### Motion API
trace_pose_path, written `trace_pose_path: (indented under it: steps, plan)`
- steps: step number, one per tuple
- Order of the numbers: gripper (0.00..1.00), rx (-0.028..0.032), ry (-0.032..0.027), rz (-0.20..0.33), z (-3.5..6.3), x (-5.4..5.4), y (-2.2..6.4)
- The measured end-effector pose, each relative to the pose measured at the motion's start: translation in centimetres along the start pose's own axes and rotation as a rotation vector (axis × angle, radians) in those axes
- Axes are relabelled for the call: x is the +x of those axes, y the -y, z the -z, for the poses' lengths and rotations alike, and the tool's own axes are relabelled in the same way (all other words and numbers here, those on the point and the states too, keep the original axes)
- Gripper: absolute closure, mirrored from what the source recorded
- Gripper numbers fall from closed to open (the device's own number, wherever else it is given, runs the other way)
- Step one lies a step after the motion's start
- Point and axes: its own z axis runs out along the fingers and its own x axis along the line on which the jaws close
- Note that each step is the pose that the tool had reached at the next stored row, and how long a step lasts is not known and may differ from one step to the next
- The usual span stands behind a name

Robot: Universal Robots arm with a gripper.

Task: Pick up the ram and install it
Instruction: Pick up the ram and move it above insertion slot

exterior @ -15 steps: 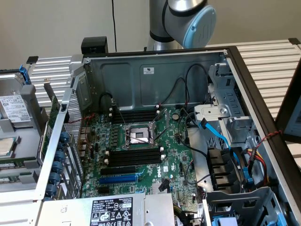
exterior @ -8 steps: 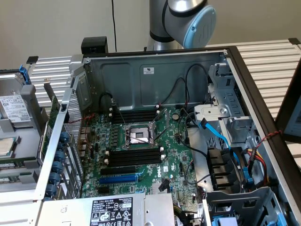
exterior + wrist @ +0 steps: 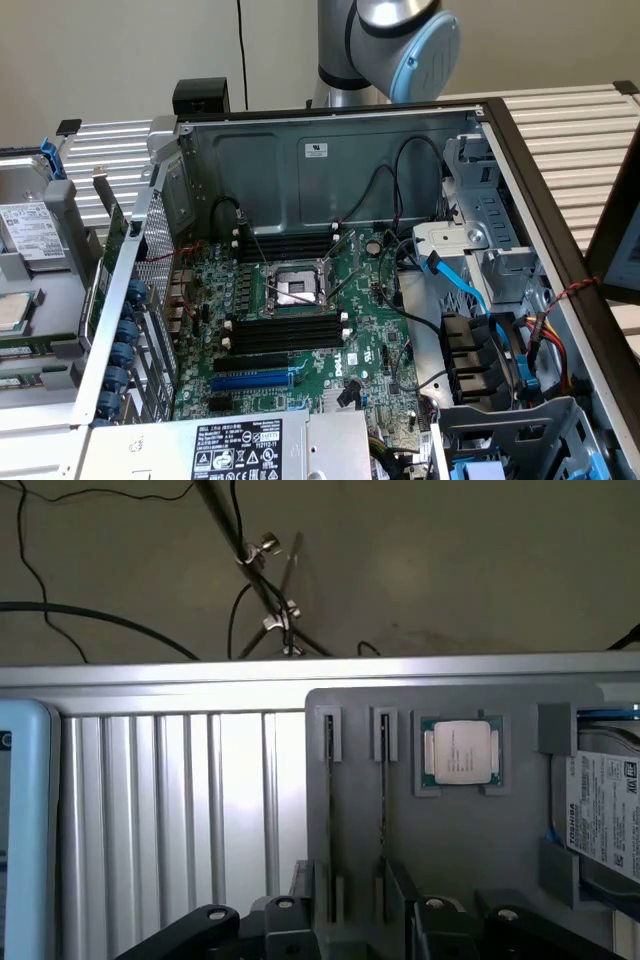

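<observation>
Right, the hand (image 3: 360, 932) hangs open over the grey holder (image 3: 450, 705), its black links spread wide and nothing between them. The ram (image 3: 329, 770) stands on edge in one narrow slot of that holder, with a second stick (image 3: 383, 770) just beside it in the next slot. I cannot tell which of the two the hand is lined up on.

That is the danger. The sticks sit so near each other that a finger could land between the wrong pair, nip both, or jam on the slot walls. A thin board gripped off-centre could also tilt and bind as it lifts.

Near the sticks, the same holder carries a processor (image 3: 460, 752) and a hard drive (image 3: 605, 820), all resting on the ribbed tabletop (image 3: 150, 810).

Over in the computer case (image 3: 500, 130), the black memory slots (image 3: 285, 335) lie empty on the motherboard (image 3: 370, 330), a blue slot (image 3: 250, 380) just beside them. Black cables (image 3: 400, 180) droop inside the case, and a swinging stick could snag them.
</observation>
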Motion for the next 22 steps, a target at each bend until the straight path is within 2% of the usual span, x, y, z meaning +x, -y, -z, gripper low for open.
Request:
trace_pose_path:
  steps: [1, 6, 7, 12, 14, 16, 19, 22]
  plan:
    - [0.56, -0.0001, -0.0001, 0.0, -0.18, 0.1, 0.0]
    - [0.56, 0.0002, 0.0001, 0.002, -1.07, 0.8, 0.18]
    - [0.56, 0.0001, 0.0, 0.005, -1.42, 1.0, 0.33]
    - [0.56, 0.0002, -0.0022, 0.007, -2.31, 1.0, 1.45]
    - [0.56, 0.0006, -0.009, 0.007, -2.59, 0.9, 1.55]
    - [0.56, 0.0008, -0.0189, 0.007, -2.78, 0.9, 1.56]
    - [0.56, 0.0014, -0.0357, 0.007, -3.06, 0.3, 1.6]
    - [0.56, 0.0032, -0.045, 0.009, -3.37, -0.1, 1.59]
